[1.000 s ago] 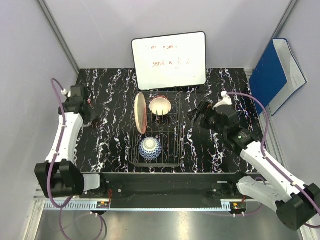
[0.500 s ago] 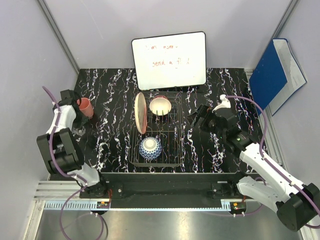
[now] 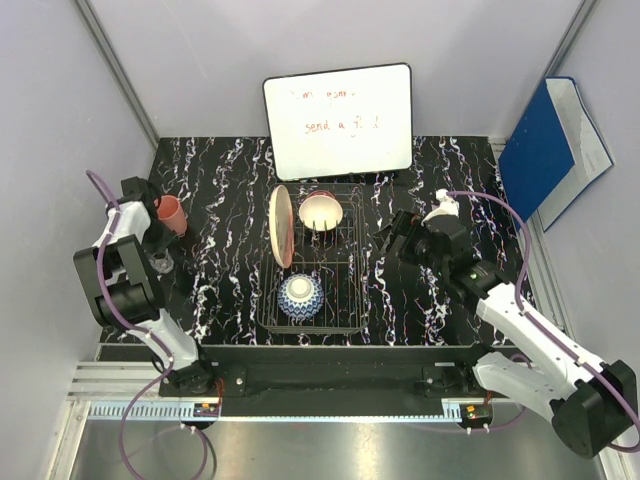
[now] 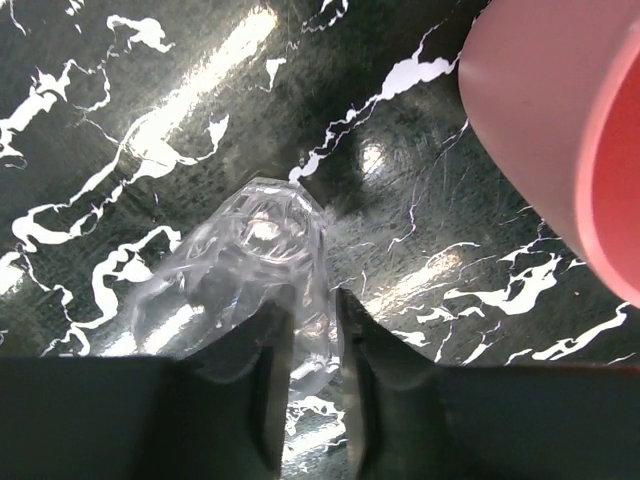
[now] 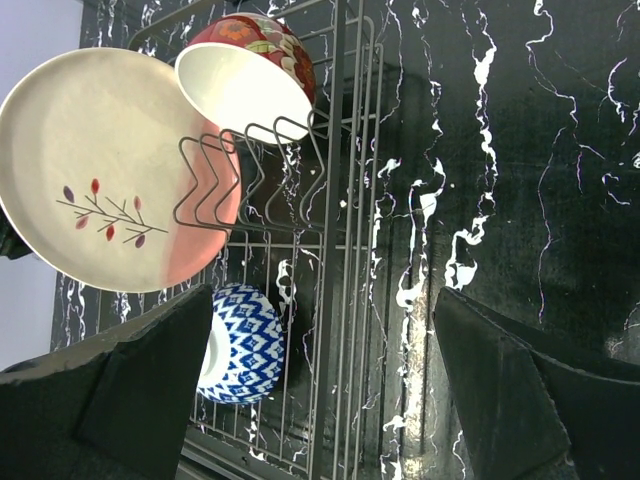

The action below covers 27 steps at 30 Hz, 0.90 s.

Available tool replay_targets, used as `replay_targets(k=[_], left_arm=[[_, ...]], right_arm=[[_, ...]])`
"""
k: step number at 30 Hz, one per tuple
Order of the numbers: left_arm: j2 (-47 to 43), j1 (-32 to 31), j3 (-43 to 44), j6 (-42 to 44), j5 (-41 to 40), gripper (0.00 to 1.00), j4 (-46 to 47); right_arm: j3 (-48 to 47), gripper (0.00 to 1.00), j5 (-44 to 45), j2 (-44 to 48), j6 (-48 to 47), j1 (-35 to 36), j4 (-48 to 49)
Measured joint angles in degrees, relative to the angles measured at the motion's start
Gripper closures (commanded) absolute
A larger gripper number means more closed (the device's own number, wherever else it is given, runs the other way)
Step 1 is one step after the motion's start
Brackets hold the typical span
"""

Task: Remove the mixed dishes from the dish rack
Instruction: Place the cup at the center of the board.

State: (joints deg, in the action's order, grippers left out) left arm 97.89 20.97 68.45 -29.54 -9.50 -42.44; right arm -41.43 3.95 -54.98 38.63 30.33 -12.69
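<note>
Now: right jaws wide apart, dish rack (image 3: 345,272) left of them, plate (image 5: 100,170) on edge facing them; left jaws astride small glass (image 4: 262,245) wall, grip cannot tell.

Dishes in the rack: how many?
3: the plate on edge at far left, the cream bowl at the far end, the blue-and-white bowl at the near end. None looks hidden.
</note>
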Motion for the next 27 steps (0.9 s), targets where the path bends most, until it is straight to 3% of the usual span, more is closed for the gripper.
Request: replay_targets(k=[9, 18, 21, 27], left_arm=[[-0.09, 0.13, 1.22, -1.01, 0.35, 0.34, -1.22], [-7.1, 0.13, 6.64, -3.23, 0.28, 0.27, -6.16], [-11.72, -0.61, 10.08, -4.61, -0.31, 0.2, -8.59], [-23.28, -8.0, 13.92, -6.99, -3.28, 0.14, -12.04]], right_arm=[[0.02, 0.0, -0.07, -0.92, -0.22, 0.0, 0.85], [0.31, 0.0, -0.22, -1.18, -0.48, 0.0, 0.96], [0.28, 0.0, -0.42, -2.36, -0.85, 0.0, 0.98], [-1.44, 0.0, -0.42, -4.79, -1.73, 0.0, 0.55]])
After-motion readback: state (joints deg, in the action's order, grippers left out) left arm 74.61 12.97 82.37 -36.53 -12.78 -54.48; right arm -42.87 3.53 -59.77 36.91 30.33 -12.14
